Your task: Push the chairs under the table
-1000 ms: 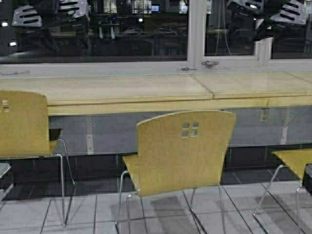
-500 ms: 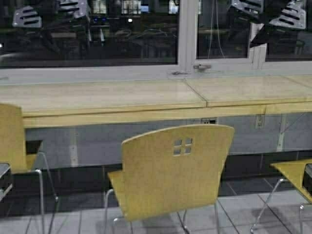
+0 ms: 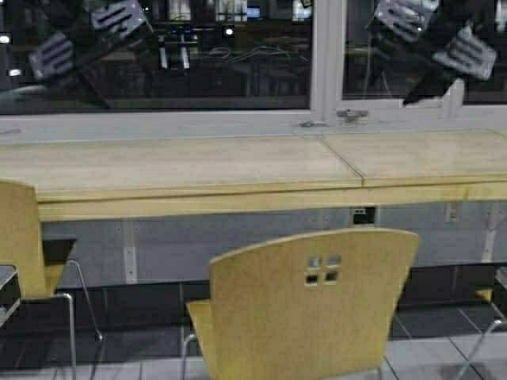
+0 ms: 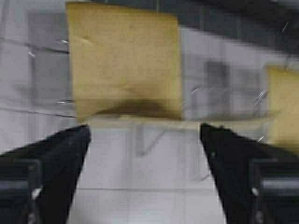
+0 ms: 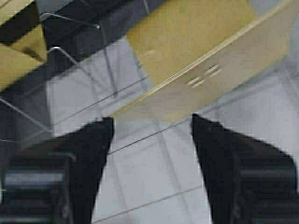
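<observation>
Chair (image 3: 305, 305) stands before table (image 3: 182, 170) (not under).

Left gripper (image 4: 145, 140) and right gripper (image 5: 152, 128) apparently hang with jaws spread.

Yellow-tan moulded plywood chair (image 3: 305, 305), upright, back toward camera, seat short of long pale-wood counter table (image 3: 198, 170); second alike chair (image 3: 20, 237) far left.

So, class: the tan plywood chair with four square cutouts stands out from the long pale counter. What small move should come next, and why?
Probably ease forward until the open left gripper and right gripper meet the top edge of the tan plywood chair. Its back faces the robot, and its seat sits clear of the long pale wooden table, not under it.
</observation>
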